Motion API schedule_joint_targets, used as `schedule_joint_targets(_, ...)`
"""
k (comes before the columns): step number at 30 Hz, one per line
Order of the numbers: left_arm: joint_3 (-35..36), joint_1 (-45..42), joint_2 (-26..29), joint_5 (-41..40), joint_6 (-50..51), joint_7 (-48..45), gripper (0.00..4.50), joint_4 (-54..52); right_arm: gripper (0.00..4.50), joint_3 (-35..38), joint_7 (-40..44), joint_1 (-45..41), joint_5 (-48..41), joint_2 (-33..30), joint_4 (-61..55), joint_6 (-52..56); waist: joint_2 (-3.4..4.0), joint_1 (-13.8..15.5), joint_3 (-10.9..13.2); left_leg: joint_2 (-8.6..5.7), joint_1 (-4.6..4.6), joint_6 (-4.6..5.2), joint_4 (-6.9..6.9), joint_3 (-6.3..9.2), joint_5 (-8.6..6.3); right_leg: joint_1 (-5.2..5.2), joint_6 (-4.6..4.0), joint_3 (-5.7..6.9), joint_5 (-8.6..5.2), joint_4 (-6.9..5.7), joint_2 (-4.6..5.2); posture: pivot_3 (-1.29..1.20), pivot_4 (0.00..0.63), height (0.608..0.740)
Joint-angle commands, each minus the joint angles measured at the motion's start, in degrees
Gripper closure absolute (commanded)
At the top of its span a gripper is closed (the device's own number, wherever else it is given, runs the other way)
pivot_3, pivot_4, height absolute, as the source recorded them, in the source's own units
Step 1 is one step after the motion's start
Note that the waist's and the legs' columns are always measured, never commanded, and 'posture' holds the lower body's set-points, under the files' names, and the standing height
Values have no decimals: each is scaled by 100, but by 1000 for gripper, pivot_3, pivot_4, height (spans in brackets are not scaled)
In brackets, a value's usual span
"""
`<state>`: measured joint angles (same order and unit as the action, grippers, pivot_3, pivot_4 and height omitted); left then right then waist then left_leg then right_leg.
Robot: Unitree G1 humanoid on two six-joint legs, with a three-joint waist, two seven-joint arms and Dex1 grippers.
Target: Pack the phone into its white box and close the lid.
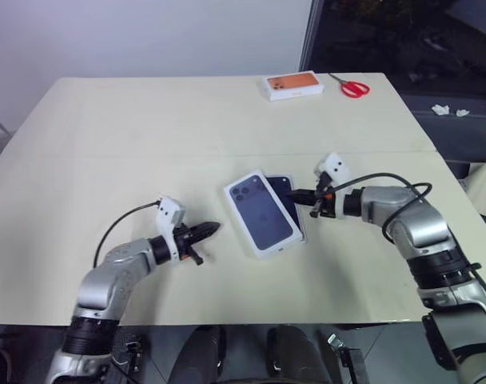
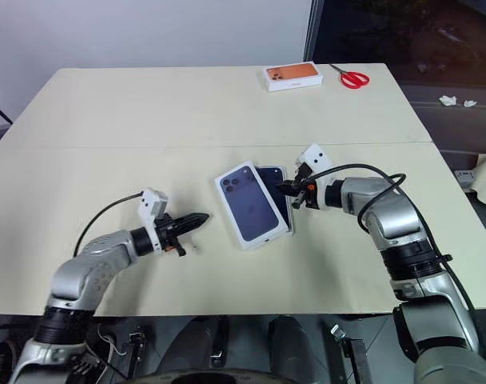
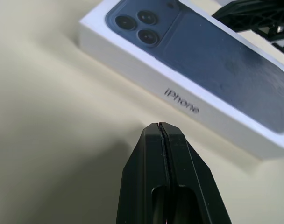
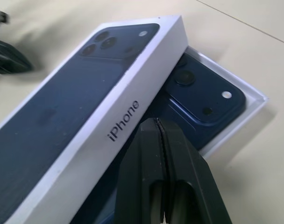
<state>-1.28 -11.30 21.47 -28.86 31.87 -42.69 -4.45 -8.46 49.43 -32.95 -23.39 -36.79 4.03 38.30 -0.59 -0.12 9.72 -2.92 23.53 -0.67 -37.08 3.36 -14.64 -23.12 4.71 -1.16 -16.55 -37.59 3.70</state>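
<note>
Head stereo downward; wrist views close

quick count: one phone [image 4: 198, 100], one white box [image 4: 254, 100] under it, one lid [image 1: 261, 213] with the phone picture. one orange-topped box [image 1: 293, 85], one pair of red scissors [image 1: 352, 86], two bits of crumpled white paper [image 1: 440, 110] past the one table [image 1: 131, 128]. two hands: left hand [image 1: 213, 230], right hand [image 1: 294, 195].

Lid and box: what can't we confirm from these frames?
- Most of the phone: covered by the skewed lid in the right wrist view; one corner with the cameras shows.
- The white box: one rim corner visible, its floor hidden by the phone and lid.
- Whether the right gripper, shut, touches the lid: head views too small, wrist view inconclusive.
- Print on the orange-topped box: too small.
</note>
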Motion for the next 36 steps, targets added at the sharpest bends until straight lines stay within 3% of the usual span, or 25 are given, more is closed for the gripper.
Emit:
schedule_joint_targets(1, -121, -278, -258, 112, -240, 18, 4500, 184, 4464, 269, 5, 13, -131, 60, -294, 120, 1, 1, 0, 0, 0, 0, 0, 1, 0, 0, 0, 0, 0, 0, 0, 0, 150, 740)
schedule_joint_targets(6, -303, -752, -734, 268, -352, 108, 4500, 566, 4464, 522, -123, 67, -352, 182, -655, 483, 1, 38, 0, -1, 0, 0, -2, 1, 0, 2, 0, 1, 0, 0, 0, 0, 150, 740)
schedule_joint_targets(36, -362, -1594, -1302, 611, -732, -24, 4500, 1557, 4464, 654, -177, 320, 329, 53, -499, 231, 0, 72, 0, -5, 0, -1, -6, 0, 1, 4, 2, 4, 1, -2, -4, 0, 150, 740)
